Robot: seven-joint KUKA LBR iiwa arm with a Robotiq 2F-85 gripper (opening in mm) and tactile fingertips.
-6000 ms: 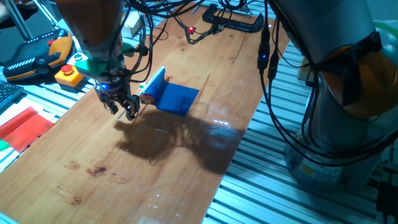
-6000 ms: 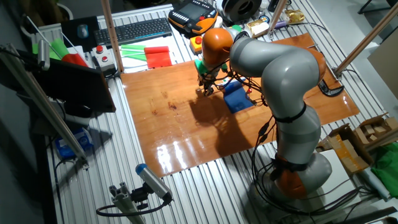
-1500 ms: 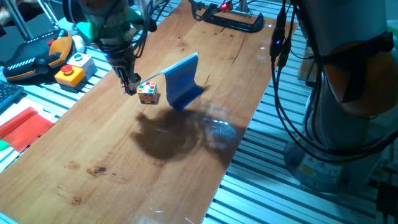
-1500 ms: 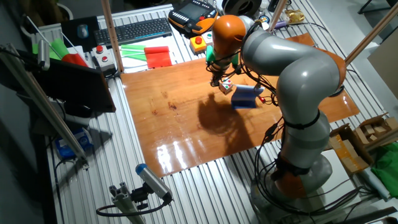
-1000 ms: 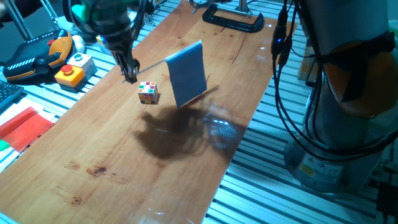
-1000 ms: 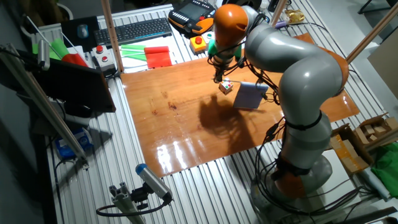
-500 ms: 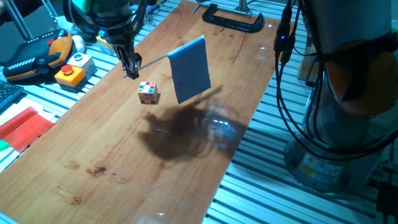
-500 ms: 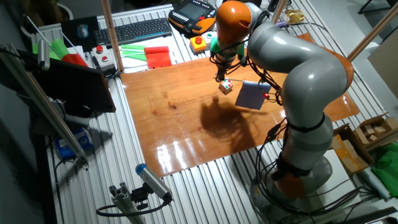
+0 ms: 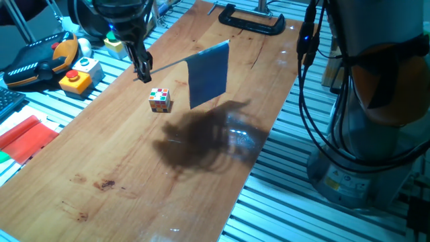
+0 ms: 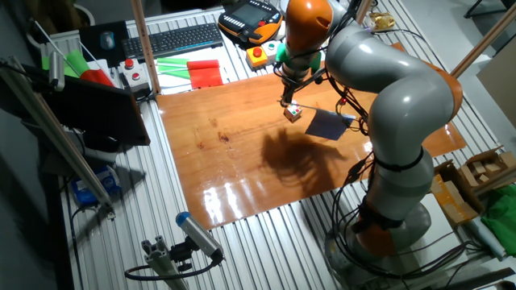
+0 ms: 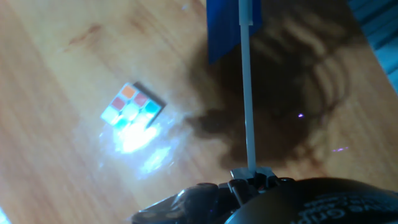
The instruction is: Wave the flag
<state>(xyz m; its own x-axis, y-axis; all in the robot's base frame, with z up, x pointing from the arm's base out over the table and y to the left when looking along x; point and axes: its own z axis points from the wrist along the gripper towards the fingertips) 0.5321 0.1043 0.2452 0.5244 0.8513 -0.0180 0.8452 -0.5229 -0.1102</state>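
Blue cloth of the flag (image 9: 208,74) hanging edge-down off a thin white stick, held level above the counter (image 9: 101,161), clear of the wood. Gripper (image 9: 142,71) at the stick's left end, jaws pinching it. Puzzle cube (image 9: 159,99) just below and right of the gripper, on the wood, apart from the cloth. Red sheet (image 9: 23,138) far left, off the counter. Black clamp (image 9: 252,21) at the far edge, well apart. Arm cables and the robot base (image 9: 363,134) crowd the right side.

Other fixed view: flag (image 10: 328,124) right of the gripper (image 10: 285,100), over the right part of the counter (image 10: 210,161). Cube (image 10: 293,112) under the stick, near the jaws. Keyboard (image 10: 173,39) and red sheet (image 10: 205,75) beyond the far edge. Open wood to the left and near side.

Hand view: stick runs straight up from the jaws to the flag (image 11: 224,28) at top; gripper (image 11: 252,175) clamped on the stick's butt end. Cube (image 11: 133,107) on the counter (image 11: 56,87) to the left, below.

Judgement: light load, stiff stick, limp cloth that will lag and flap. Long lever from an end grip, so likely to twist or slip in the jaws on sharp reversals. Best room for the sweep: upward and toward the open wood; keep height over the cube and short of the cables.
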